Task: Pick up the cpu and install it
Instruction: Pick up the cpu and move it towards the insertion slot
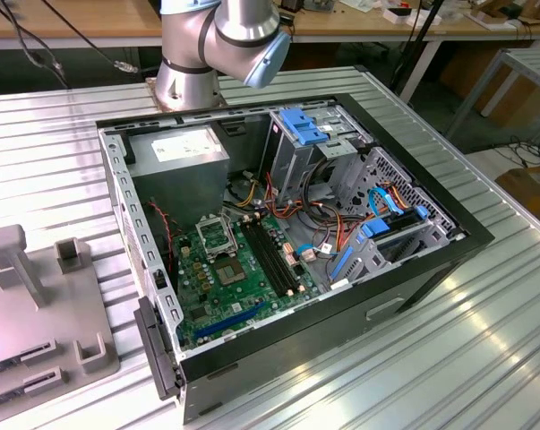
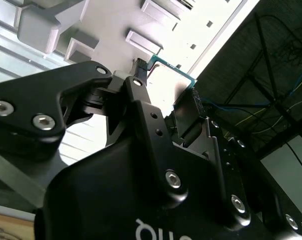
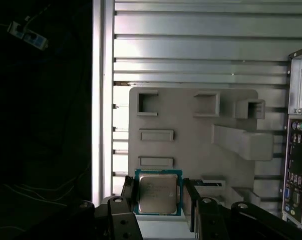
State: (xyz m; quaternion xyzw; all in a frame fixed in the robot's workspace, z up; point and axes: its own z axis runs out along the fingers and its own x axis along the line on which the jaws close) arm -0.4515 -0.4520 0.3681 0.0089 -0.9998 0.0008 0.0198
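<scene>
The cpu (image 3: pixel 158 192), a small silvery-tan square with a green rim, sits between the two black fingers of my gripper (image 3: pixel 159 200), which is shut on its opposite edges. In the second wrist view the cpu (image 2: pixel 168 82) shows edge-on, raised off the grey holder plate (image 2: pixel 115 20) behind it, with the gripper (image 2: pixel 166 92) clamped around it. The green board (image 1: pixel 225 278) lies inside the open computer case (image 1: pixel 413 269), and the silvery square-framed socket (image 1: pixel 218 235) is near the board's far end.
The grey holder plate (image 1: pixel 37 305) with raised blocks and slots lies on the ribbed metal table at the exterior view's left, beside the case. The arm's base (image 1: pixel 189 72) stands behind the case. Cables, drive cages and a power supply crowd the case. The case's rear panel (image 3: pixel 298 125) borders the holder plate (image 3: pixel 191 135).
</scene>
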